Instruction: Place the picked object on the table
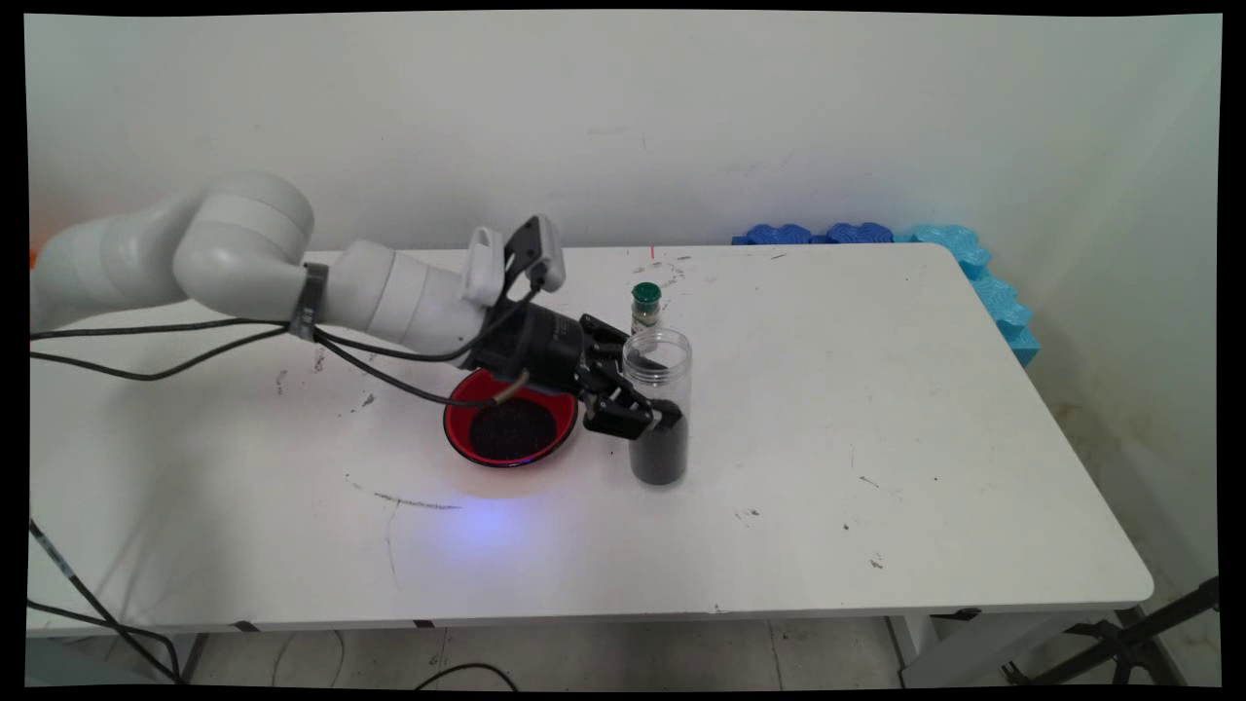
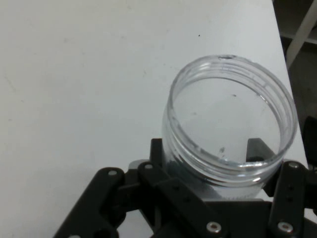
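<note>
The jaws are closed around a clear jar point(image 1: 659, 409) partly filled with dark grains, the gripper point(image 1: 638, 414) holding it upright on the scuffed white table point(image 1: 876, 409), right of a red bowl point(image 1: 509, 428). A green-capped bottle point(image 1: 645, 307) stands farther back; blue foam point(image 1: 964, 253) lines the far-right wall.

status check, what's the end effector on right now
End effector shut on jar, upright on table, part full of dark grains. Red bowl beside it. Small bottle behind.

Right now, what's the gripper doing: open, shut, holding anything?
Gripper: shut on the clear jar, which stands upright on the table, part-filled with dark grains.
</note>
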{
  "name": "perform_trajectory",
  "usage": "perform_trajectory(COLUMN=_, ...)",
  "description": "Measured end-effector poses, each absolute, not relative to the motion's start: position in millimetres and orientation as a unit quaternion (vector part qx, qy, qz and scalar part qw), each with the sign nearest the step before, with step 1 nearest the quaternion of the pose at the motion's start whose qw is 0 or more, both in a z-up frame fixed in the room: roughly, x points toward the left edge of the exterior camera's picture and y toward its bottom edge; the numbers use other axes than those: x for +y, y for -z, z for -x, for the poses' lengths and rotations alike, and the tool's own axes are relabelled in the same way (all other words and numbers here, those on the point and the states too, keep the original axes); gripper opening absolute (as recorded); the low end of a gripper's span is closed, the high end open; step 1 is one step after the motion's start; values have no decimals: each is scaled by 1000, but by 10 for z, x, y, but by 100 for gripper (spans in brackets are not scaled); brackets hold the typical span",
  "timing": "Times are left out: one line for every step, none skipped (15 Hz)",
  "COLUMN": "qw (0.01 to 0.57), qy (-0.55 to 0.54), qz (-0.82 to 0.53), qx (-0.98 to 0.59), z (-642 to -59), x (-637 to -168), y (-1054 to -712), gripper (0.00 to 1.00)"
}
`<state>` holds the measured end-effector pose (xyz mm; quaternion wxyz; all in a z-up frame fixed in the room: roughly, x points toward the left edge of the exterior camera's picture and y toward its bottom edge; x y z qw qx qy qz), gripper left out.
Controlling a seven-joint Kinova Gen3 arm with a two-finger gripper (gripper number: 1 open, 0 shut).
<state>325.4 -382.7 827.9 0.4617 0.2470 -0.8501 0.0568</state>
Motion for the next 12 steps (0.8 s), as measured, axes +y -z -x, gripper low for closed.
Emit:
perform_trajectory(qw=461, qy=-57, qz=-248, qx=-850, z=-3244, x=-3828, y=-8258, gripper=0)
perform_trajectory(qw=460, qy=-57, qz=-248, qx=-851, z=-3231, x=-3829, y=-8229, gripper=0)
perform_trajectory(qw=459, qy=-57, qz=-249, qx=-851, z=-3218, x=-3828, y=-8198, gripper=0)
perform_trajectory(qw=458, qy=-57, qz=-251, qx=-851, z=-3207, x=-3827, y=-8172, gripper=0)
perform_trajectory(qw=458, qy=-57, qz=-251, qx=-851, z=-3198, x=-3826, y=-8151, gripper=0)
perform_trajectory(qw=457, qy=-57, qz=-252, qx=-851, z=-3189, x=-3825, y=-8131, gripper=0)
perform_trajectory(qw=457, qy=-58, qz=-253, qx=-851, z=-3181, x=-3824, y=-8113, gripper=0)
perform_trajectory(qw=457, qy=-58, qz=-253, qx=-851, z=-3174, x=-3824, y=-8101, gripper=0)
perform_trajectory(qw=457, qy=-58, qz=-254, qx=-851, z=-3169, x=-3824, y=-8091, gripper=0)
perform_trajectory(qw=456, qy=-59, qz=-254, qx=-851, z=-3165, x=-3823, y=-8079, gripper=100)
perform_trajectory(qw=456, qy=-59, qz=-254, qx=-851, z=-3163, x=-3822, y=-8072, gripper=100)
perform_trajectory(qw=456, qy=-59, qz=-253, qx=-851, z=-3161, x=-3821, y=-8066, gripper=100)
